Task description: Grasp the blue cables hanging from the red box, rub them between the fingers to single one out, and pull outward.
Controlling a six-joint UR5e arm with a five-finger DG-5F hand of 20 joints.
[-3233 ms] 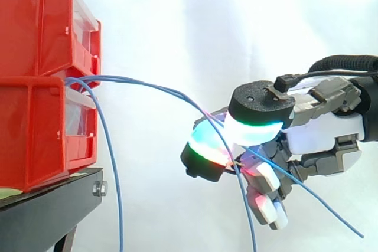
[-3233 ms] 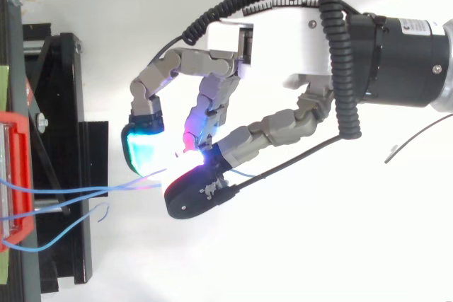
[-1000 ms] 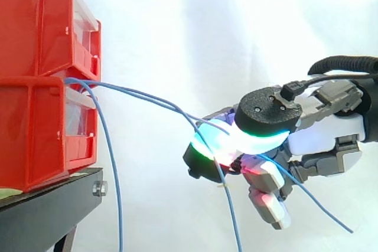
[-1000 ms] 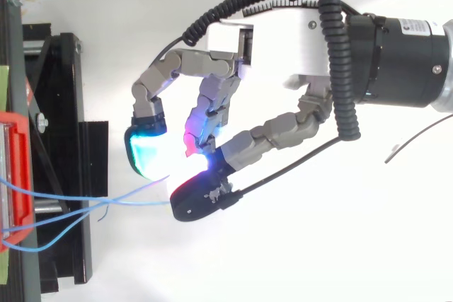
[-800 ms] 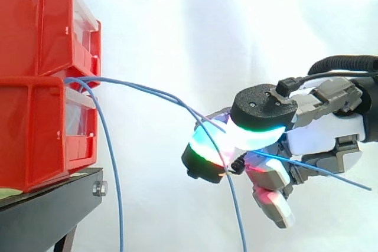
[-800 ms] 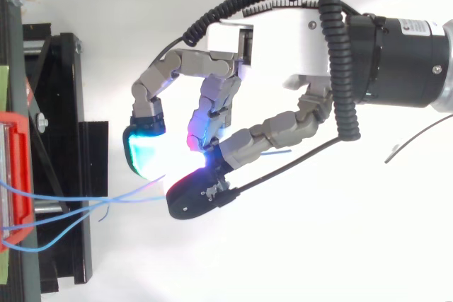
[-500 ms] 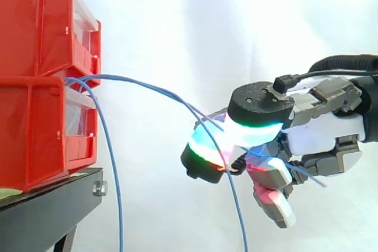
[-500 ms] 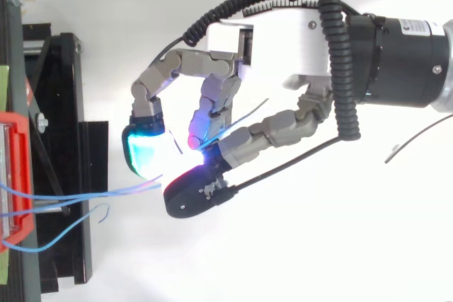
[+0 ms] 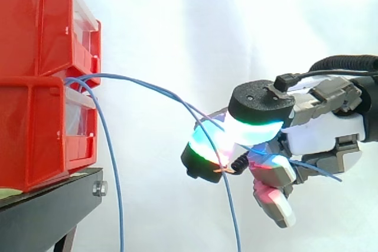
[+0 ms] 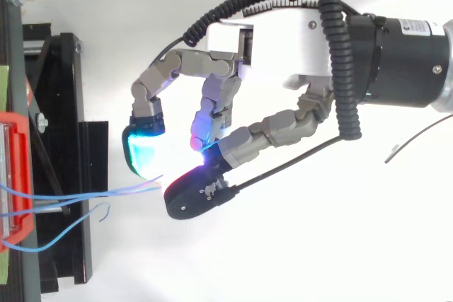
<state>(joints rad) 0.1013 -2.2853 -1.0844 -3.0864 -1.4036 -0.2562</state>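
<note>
fingers (image 9: 201, 159) + thumb pinch blue cable (image 9: 155, 88) nr red box (image 9: 35, 128).

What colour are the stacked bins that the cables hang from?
The bins are red, seen best in the side view.

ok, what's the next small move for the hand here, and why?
Probably pull outward: only one blue cable from the red box enters the pinch of the hand, so it looks singled out.
</note>
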